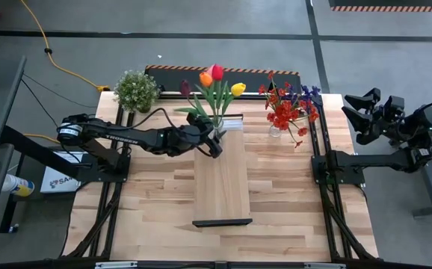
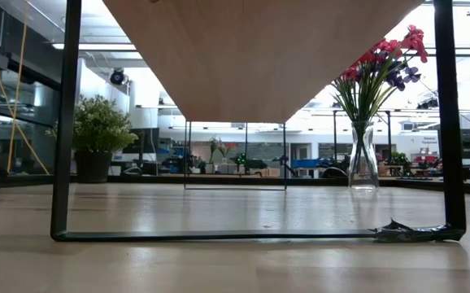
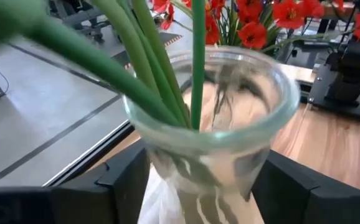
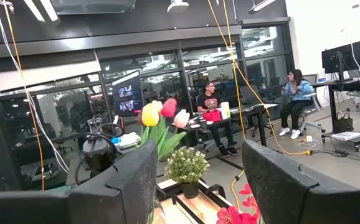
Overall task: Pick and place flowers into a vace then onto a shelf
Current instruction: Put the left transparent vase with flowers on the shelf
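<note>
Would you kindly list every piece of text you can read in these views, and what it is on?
"SA": the start of a cut-off word on the white box beside the table.
White lettering on the left arm: too small to read.
Screen in the right wrist view: blurred.

The tulips, red, orange, yellow and dark purple on green stems, stand upright in a clear glass vase held between the fingers of the left gripper. Vase and gripper are over the far end of the shelf, a long pale board. The red sprays stand in another vase, well to that gripper's right.
</note>
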Robot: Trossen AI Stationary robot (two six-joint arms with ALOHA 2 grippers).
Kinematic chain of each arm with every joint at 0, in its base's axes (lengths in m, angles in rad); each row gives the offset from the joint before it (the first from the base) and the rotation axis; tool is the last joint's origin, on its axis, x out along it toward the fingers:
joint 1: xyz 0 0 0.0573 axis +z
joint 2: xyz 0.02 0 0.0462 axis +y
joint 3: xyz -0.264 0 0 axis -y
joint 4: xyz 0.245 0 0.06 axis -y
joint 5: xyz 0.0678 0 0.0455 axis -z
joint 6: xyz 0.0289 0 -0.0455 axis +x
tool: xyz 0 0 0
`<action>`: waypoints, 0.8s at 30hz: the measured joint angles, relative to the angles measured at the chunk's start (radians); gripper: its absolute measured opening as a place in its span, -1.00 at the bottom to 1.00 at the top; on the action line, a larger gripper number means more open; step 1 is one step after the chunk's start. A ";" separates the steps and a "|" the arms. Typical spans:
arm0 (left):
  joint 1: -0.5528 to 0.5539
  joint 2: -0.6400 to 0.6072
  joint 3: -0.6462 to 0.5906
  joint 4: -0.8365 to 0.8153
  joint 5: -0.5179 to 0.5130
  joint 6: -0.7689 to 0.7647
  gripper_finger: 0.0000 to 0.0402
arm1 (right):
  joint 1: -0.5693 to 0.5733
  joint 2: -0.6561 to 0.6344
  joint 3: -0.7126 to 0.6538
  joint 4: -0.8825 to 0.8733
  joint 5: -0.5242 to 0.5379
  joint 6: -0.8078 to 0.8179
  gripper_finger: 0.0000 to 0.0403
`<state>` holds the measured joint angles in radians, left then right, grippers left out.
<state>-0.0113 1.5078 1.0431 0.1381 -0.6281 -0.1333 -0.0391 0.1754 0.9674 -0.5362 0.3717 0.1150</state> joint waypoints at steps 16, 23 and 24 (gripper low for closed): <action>-0.002 0.000 0.000 -0.036 -0.001 -0.002 0.53 | 0.000 0.000 0.000 0.000 -0.004 0.000 0.10; -0.002 0.000 0.000 -0.036 -0.001 -0.002 0.53 | 0.000 0.000 0.000 0.000 -0.004 0.000 0.10; -0.002 0.000 0.000 -0.036 -0.001 -0.002 0.53 | 0.000 0.000 0.000 0.000 -0.004 0.000 0.10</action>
<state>-0.0135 1.5078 1.0431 0.1020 -0.6292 -0.1356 -0.0388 0.1753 0.9673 -0.5362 0.3676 0.1154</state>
